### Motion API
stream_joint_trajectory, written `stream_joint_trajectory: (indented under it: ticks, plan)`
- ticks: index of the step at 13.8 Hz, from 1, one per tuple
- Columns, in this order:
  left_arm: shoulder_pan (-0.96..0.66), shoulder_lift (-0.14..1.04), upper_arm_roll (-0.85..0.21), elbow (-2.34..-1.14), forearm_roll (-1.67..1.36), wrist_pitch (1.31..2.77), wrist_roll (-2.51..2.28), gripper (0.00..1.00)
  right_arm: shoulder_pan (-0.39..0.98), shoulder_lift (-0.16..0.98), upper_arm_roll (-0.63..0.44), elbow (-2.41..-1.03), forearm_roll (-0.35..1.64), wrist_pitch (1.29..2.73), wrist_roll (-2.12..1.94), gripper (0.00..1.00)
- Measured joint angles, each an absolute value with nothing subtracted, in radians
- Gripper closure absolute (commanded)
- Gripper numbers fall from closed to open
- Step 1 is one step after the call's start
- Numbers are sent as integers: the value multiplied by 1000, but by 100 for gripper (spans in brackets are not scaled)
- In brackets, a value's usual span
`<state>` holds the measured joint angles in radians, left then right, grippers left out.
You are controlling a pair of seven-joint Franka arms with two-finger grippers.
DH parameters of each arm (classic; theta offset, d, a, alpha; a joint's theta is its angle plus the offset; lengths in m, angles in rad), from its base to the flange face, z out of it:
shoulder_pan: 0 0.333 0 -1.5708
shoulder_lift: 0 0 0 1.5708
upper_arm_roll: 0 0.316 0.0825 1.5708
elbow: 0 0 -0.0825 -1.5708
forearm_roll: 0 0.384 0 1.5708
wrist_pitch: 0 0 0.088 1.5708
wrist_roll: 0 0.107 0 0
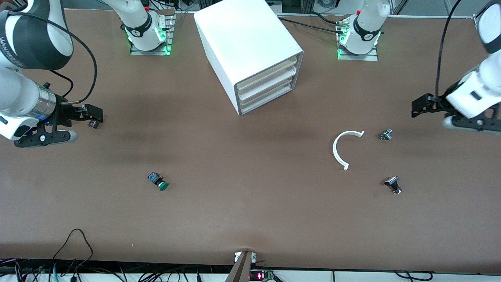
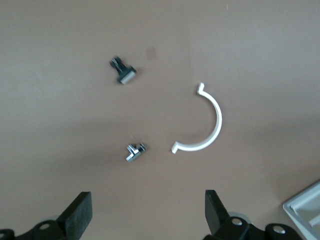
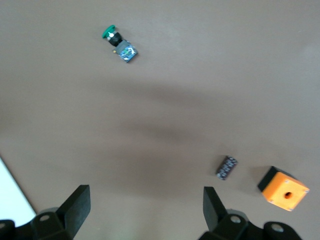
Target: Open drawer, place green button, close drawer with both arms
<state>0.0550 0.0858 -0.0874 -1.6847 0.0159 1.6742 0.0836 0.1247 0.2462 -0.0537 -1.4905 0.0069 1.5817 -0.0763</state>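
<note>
Standing near the arm bases, turned at an angle, the white cabinet [image 1: 250,51] has all three drawers pushed in, the lowest drawer [image 1: 266,102] flush with the two above it; only the front view shows it whole, while the left wrist view catches just a pale corner. The left arm [image 1: 475,94] is moving, raised at its own end of the table, its left gripper [image 2: 147,215] hanging with fingers spread wide and empty over bare tabletop near a white half-ring clip [image 1: 344,149], a small silver fitting [image 1: 386,134] and a black-and-silver knob [image 1: 393,185]. The right arm [image 1: 23,98] waits raised at its end, the right gripper [image 3: 146,212] also spread wide and holding nothing. The right wrist view shows an orange cube [image 3: 283,188] with a hole and a small dark chip [image 3: 226,167] beside it; in the front view the arm hides the cube. The button [image 1: 158,181] lies on its side on the brown table [image 1: 250,211], green cap pointing toward the front camera, nearer that camera than the cabinet and toward the right arm's end.
</note>
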Motion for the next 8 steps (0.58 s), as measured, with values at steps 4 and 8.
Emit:
stream_joint_trajectory:
  ticks: [4,8]
  plan:
    - [44,134,-92,-1724,-11,1669,84,1,102,257,-55,-1490,14,1606,-115,0]
    - [32,196,-94,-1814,-154,1668,84,1,94,272,-55,-1491,16,1645,-134,0]
